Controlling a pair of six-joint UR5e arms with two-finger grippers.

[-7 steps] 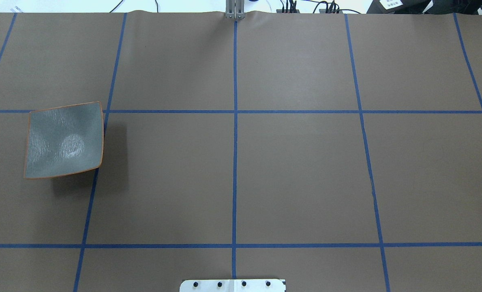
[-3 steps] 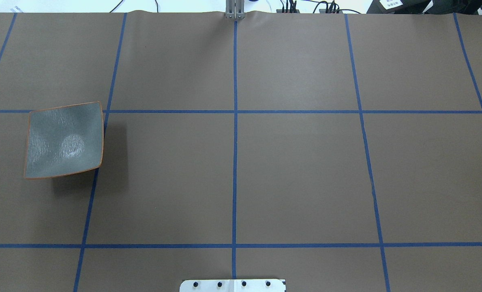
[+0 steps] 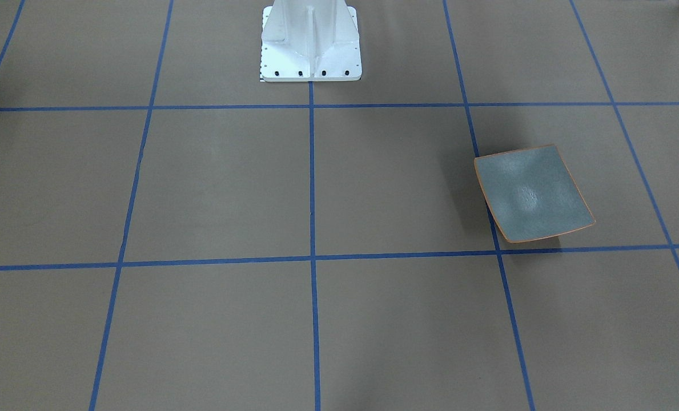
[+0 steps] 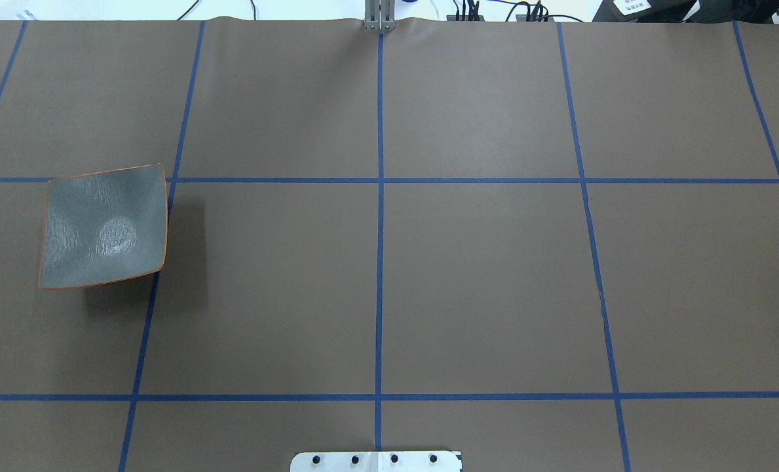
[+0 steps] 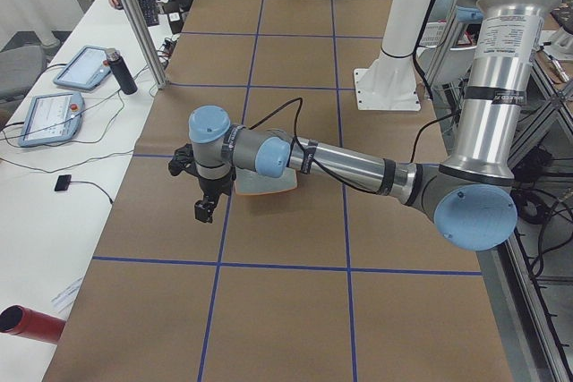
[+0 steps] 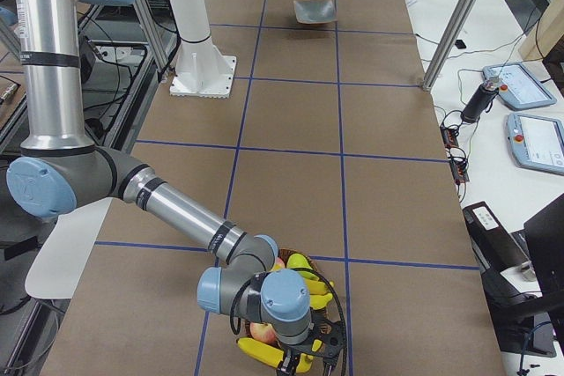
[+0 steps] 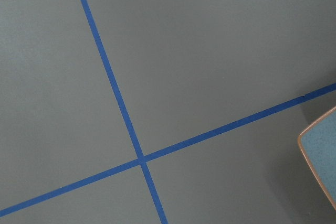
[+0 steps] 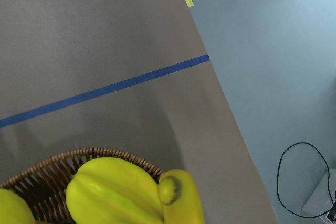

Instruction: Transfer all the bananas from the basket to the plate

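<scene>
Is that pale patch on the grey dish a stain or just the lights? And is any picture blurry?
Overhead view: the patch on the plate looks like lamp glare; a soft shadow falls on its right. Front-facing view: the same sheen sits mid-plate. Right wrist view: the banana nearest the lens looks slightly soft, the tape line sharp.

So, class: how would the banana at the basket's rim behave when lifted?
The banana looks smooth and glossy, so it may slip in a narrow grip. Its curve suggests it could twist if held near one end. It leans on other fruit in the basket, so lifting might shift them.
</scene>
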